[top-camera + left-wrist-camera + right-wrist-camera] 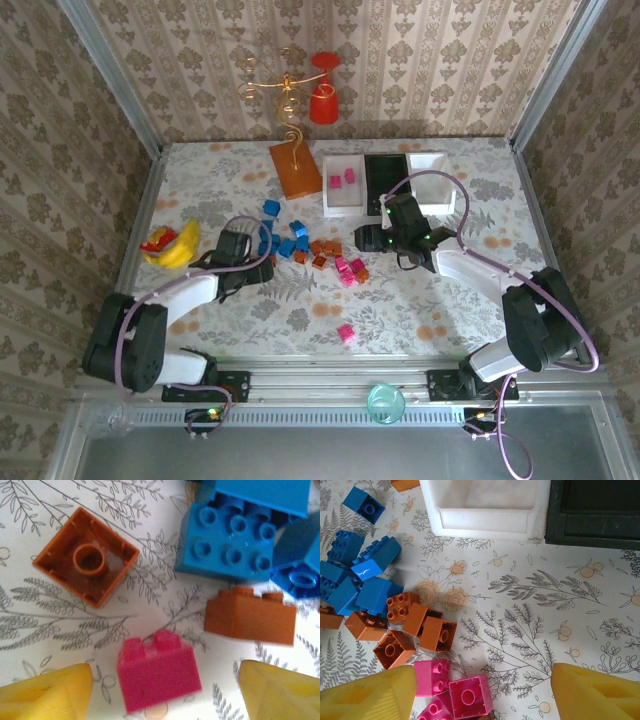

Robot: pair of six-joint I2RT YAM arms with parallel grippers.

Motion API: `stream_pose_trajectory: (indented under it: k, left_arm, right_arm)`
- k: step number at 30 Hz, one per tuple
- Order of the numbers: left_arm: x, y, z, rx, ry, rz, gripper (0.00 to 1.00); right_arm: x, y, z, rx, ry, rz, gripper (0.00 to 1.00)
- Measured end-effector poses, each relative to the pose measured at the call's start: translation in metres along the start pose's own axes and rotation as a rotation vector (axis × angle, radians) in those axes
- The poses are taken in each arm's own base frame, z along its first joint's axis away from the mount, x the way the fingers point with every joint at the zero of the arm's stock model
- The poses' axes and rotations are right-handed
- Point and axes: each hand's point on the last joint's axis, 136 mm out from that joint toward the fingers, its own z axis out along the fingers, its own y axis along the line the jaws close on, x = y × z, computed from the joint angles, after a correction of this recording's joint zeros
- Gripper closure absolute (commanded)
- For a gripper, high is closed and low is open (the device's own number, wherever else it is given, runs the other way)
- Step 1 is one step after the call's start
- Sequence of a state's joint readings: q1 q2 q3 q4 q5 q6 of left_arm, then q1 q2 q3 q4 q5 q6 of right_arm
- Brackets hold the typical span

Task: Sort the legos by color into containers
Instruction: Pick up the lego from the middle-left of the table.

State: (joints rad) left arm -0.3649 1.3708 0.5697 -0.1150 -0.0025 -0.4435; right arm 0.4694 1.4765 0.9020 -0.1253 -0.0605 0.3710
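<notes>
Sorting is proceeding: our left tool [165,680] is standing open astride a pink lego [157,675] on the tabletop [40,615] — we are advising centring before closing, clear of the orange lego [250,616]. Right tool [484,672] is hovering open, empty.

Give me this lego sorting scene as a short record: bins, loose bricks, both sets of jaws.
left white bin: two pink legos inside
black bin: middle of the row
right white bin: right end of the row
unsorted: blue legos, orange legos and a pink pile clustered mid-table; one pink lego alone nearer the arm bases
left jaws: open, a pink brick between them, untouched
right jaws: open, holding nothing, pink bricks beside one finger
</notes>
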Motion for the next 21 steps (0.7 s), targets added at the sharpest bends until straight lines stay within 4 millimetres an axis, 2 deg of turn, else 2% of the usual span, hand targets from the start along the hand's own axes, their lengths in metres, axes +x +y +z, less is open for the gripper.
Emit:
stream_pose_trajectory:
  k: [4,9,12,14,19,21]
  left_arm:
    - [-0.007,0.001,0.012,-0.029,0.013,0.001,0.44]
    - [-0.01,0.008,0.015,-0.077,0.013,0.004,0.62]
    - [-0.011,0.005,0.013,-0.091,0.0,0.023,0.66]
    - [-0.012,-0.008,0.004,-0.08,-0.027,0.059,0.67]
    - [-0.037,-0.078,-0.045,0.088,-0.217,0.169,0.66]
    - [-0.051,-0.097,-0.055,0.133,-0.267,0.178,0.65]
  right_arm:
    - [-0.003,0.001,0.0,-0.005,-0.012,0.002,0.27]
    - [-0.003,0.001,0.0,-0.005,-0.012,0.003,0.26]
    - [-0.001,0.0,0.0,-0.004,-0.01,0.002,0.26]
    - [0.0,0.0,-0.001,-0.002,-0.01,0.002,0.26]
    - [-0.002,-0.008,-0.007,0.023,-0.031,0.008,0.25]
    - [-0.003,-0.014,-0.01,0.041,-0.044,0.015,0.25]
